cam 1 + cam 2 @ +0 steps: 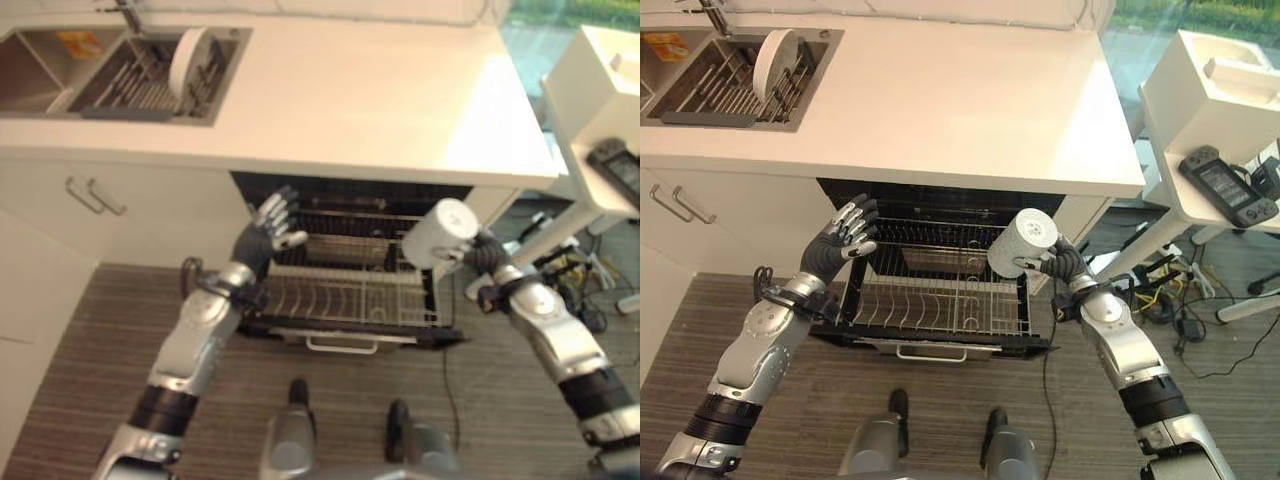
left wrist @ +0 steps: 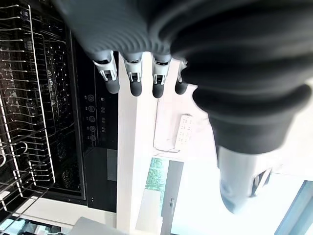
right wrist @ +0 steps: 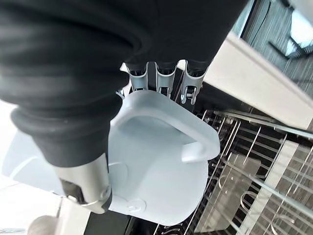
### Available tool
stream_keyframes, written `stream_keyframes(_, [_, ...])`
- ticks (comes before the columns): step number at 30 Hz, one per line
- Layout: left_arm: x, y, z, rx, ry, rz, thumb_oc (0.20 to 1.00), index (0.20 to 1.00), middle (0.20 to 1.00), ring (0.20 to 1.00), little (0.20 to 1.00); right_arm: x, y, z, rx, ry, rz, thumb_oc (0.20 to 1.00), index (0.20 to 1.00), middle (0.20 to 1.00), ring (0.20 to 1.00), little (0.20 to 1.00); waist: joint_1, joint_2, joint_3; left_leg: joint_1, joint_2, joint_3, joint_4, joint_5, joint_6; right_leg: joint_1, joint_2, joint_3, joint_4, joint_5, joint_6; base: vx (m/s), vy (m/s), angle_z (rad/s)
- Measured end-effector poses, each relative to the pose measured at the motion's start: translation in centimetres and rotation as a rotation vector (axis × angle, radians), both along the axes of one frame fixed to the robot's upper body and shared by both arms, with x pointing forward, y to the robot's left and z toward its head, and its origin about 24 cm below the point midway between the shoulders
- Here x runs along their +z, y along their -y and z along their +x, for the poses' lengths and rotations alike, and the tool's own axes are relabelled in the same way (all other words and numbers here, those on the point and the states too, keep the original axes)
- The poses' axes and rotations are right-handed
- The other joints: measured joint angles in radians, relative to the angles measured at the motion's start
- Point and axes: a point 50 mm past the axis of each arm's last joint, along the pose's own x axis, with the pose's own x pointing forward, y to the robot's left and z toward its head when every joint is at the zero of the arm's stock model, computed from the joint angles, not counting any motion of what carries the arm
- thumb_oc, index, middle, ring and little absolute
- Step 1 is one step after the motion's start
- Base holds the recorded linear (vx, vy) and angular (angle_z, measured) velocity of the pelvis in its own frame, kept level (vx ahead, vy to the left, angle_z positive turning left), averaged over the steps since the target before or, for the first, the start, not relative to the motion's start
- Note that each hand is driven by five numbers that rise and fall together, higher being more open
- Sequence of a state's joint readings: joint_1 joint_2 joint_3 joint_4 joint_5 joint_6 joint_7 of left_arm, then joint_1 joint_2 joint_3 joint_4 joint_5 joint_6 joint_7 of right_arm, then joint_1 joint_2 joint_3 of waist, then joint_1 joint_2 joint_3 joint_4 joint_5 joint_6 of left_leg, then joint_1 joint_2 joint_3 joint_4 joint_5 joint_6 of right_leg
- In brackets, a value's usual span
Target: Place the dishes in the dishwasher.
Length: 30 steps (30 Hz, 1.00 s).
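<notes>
1. The right hand holds a white mug by its body, between fingers and thumb, as the right wrist view shows. The mug lies tilted on its side, base toward the camera, in the air above the right end of the pulled-out lower rack of the open dishwasher.
2. The left hand is raised by the rack's left end with fingers spread and nearly straight, holding nothing.
3. The mug looks rigid and smooth, probably ceramic: moderately heavy for one hand, slippery and breakable if knocked on the wire tines. The grip around the body seems sound, though it may swivel.
4. A white plate stands on edge in the sink rack on the counter, well apart from both hands. It is thin, stiff and fragile; I judge the rim is the place to pinch it.
5. Hard to make out: the mug's mouth faces away, so what is inside cannot be told. The upper rack is lost in the dark cavity, and the lower rack's far right corner sits behind the mug.
</notes>
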<state>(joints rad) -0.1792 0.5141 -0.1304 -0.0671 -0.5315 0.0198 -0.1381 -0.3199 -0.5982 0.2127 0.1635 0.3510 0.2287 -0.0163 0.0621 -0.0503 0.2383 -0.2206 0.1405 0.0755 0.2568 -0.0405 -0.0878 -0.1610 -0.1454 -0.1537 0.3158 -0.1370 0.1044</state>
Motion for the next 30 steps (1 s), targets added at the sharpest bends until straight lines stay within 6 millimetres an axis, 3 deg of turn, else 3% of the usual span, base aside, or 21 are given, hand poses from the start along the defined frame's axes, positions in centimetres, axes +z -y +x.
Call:
stream_keyframes(10, [0.3,-0.3,0.6,-0.034,-0.018,0.024,1.000,1.000,1.000,1.000,1.000,-2.6,1.1,2.0,-0.078,-0.206,-0.071,0.200,0.200,0.200,0.200,0.200,0.051,-0.013,-0.001,-0.009,-0.007,-0.026,0.012,0.000,0.000,0.016,-0.003,-0.025,-0.003,0.000,0.000,0.01,-0.022,0.07])
stream_keyframes(17, [2.4,-0.1,1.6,-0.060,0.034,0.017,1.000,1.000,1.000,1.000,1.000,-3.4,2.6,3.0,-0.124,-0.323,-0.059,0.200,0.200,0.200,0.200,0.200,0.068,-0.015,0.019,-0.025,-0.015,-0.048,0.023,0.000,0.000,0.015,-0.006,-0.041,-0.008,0.000,0.000,0.00,-0.011,0.07])
stream_keyframes(24, [3.3,0.1,2.4,-0.087,0.040,0.025,1.000,1.000,1.000,1.000,1.000,-0.7,6.1,4.2,-0.208,-0.336,-0.067,0.200,0.200,0.200,0.200,0.200,0.079,0.033,0.097,-0.070,-0.031,-0.058,0.026,0.013,0.010,-0.022,-0.023,-0.051,0.002,0.005,0.008,-0.05,0.026,0.07])
stream_keyframes(30, [6.3,1.1,3.3,-0.132,0.140,-0.030,1.000,1.000,1.000,1.000,1.000,0.6,7.5,4.9,-0.218,-0.388,-0.068,0.200,0.200,0.200,0.200,0.200,0.083,0.086,0.155,-0.099,-0.054,-0.058,0.022,0.017,0.017,-0.054,-0.040,-0.051,0.010,0.008,0.012,-0.05,0.047,0.03])
